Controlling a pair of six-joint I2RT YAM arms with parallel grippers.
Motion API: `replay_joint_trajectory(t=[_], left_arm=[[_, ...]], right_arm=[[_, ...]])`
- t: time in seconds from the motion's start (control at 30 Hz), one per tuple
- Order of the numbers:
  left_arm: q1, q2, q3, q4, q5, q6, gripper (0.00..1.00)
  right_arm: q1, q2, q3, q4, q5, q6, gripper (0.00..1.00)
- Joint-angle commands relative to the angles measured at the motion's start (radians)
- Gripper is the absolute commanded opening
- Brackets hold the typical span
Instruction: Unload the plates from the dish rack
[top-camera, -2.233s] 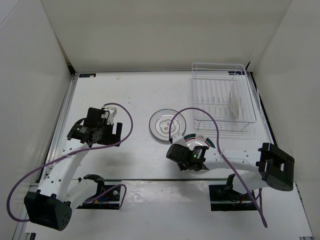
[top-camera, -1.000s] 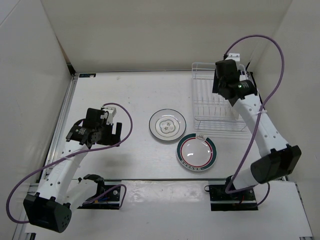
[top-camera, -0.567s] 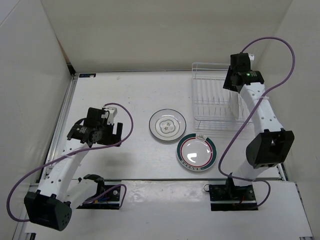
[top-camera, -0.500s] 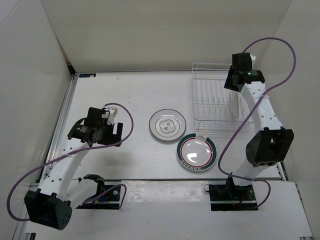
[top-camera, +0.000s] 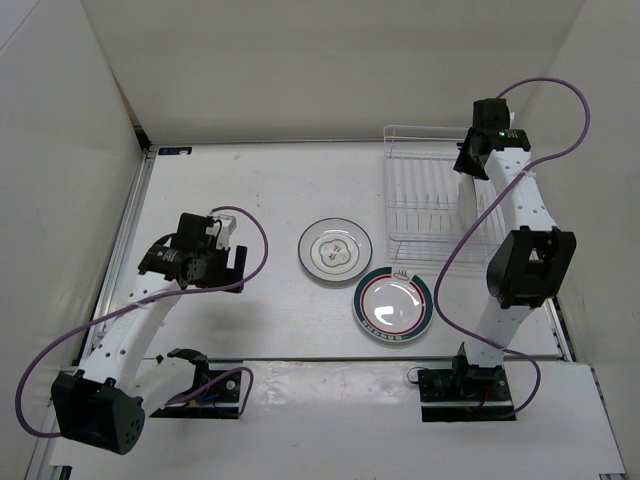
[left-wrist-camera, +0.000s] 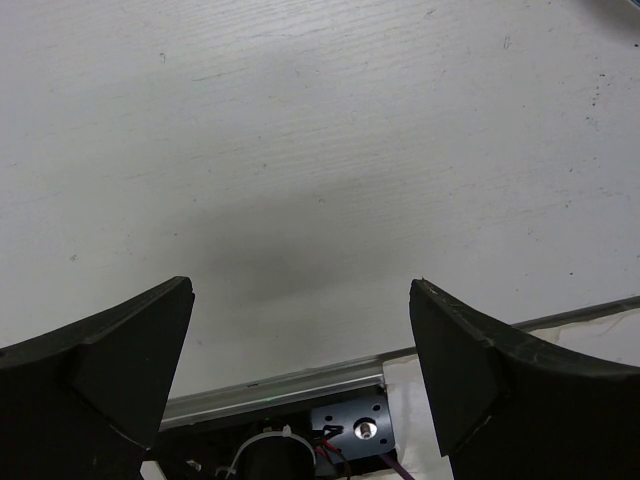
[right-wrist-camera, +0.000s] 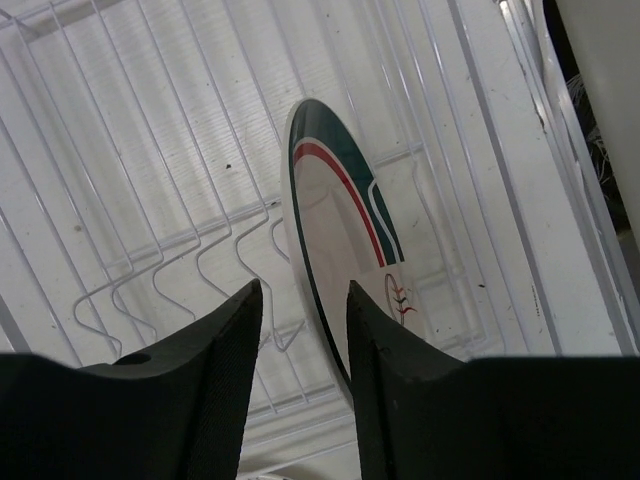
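Note:
The dish rack (top-camera: 420, 165) stands at the back right. One plate (right-wrist-camera: 345, 240) with a dark green rim and a red ring stands upright between its dividers. My right gripper (right-wrist-camera: 303, 290) hangs over this plate, open; the plate's top edge runs in between the fingers, close to the right one, with a gap to the left one. In the top view the right gripper (top-camera: 469, 163) is over the rack's right part. Two plates lie flat on the table: a plain one with a flower centre (top-camera: 335, 250) and a green-rimmed one (top-camera: 393, 303). My left gripper (left-wrist-camera: 300, 285) is open over bare table.
The rack's wire dividers (right-wrist-camera: 150, 210) and raised side wires (right-wrist-camera: 520, 130) closely surround the upright plate. White walls enclose the table on three sides. The right arm's purple cable (top-camera: 450, 270) loops down beside the rack. A metal rail (left-wrist-camera: 290, 385) marks the table's near edge.
The right arm has left the green-rimmed plate on the table and swung up to the rack. Its gripper has settled over the upright plate and its jaws have widened slightly. The left arm has barely moved.

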Motion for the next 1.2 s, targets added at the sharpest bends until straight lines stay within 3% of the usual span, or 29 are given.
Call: replay_joint_trajectory(t=[0.0, 0.07, 0.37, 0.7, 1.17], left_arm=[[0.002, 0.015, 0.042, -0.002, -0.010, -0.002, 1.00], [0.001, 0.018, 0.045, -0.003, -0.016, -0.002, 1.00], [0.001, 0.032, 0.048, -0.006, -0.029, -0.001, 1.00], [0.002, 0.033, 0.050, -0.008, -0.028, 0.001, 1.00], [0.002, 0.061, 0.054, -0.011, -0.016, -0.001, 1.00]], right_arm=[[-0.006, 0.026, 0.012, 0.015, -0.048, 0.016, 0.42], [-0.008, 0.031, -0.004, 0.025, -0.069, 0.002, 0.38], [-0.040, 0.028, -0.001, 0.045, -0.033, -0.001, 0.37], [-0.043, 0.028, -0.005, 0.042, -0.011, -0.008, 0.25], [-0.051, -0.011, 0.038, 0.029, 0.029, -0.051, 0.20]])
